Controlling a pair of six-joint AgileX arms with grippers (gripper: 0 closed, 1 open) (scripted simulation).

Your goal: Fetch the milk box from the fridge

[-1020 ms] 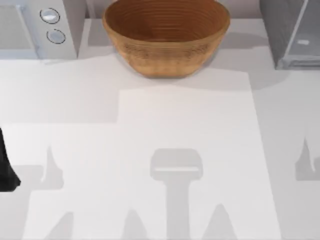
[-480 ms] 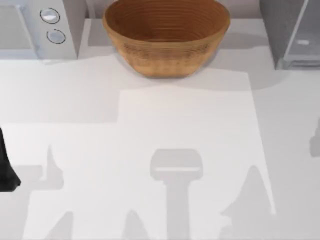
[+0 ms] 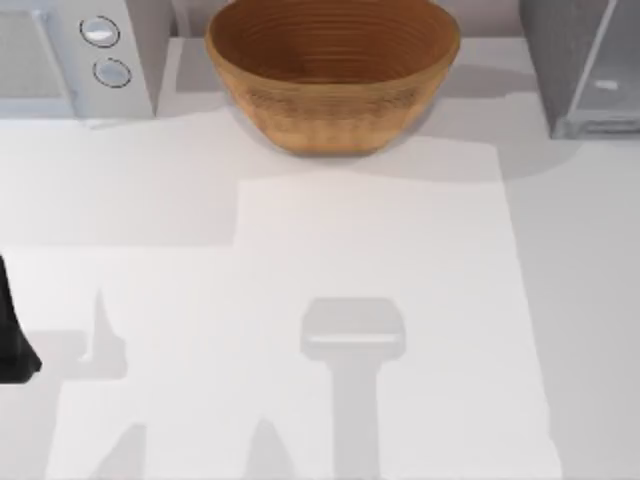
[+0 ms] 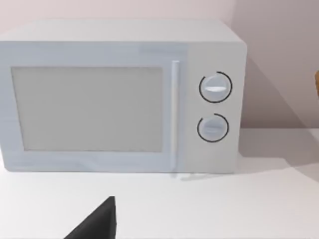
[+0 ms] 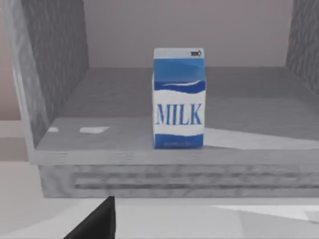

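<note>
The milk box (image 5: 178,98) stands upright on the floor of the fridge (image 5: 55,74), near the front lip of the open compartment, blue and white with the word MILK facing out toward the right wrist camera. It touches neither side wall; the grey inner walls rise well apart from it on both sides. Nothing grips or touches the carton.

From above, the fridge (image 3: 585,65) sits at the far right corner of the worktop (image 3: 300,250). A large brown bowl (image 3: 332,72) rests at the far middle, and a white microwave (image 3: 75,55) with two round knobs stands at the far left.

In the right wrist view, a dark fingertip of the right hand (image 5: 97,221) shows at the edge of the frame, low in front of the fridge's base and apart from the milk box. Whether this hand is spread or clenched I cannot tell.

The left arm (image 3: 12,335) is parked at the left edge of the worktop. In the left wrist view, a dark fingertip of the left hand (image 4: 97,221) shows above the bare worktop, facing the microwave (image 4: 119,97) and apart from it. Its opening I cannot tell either.
</note>
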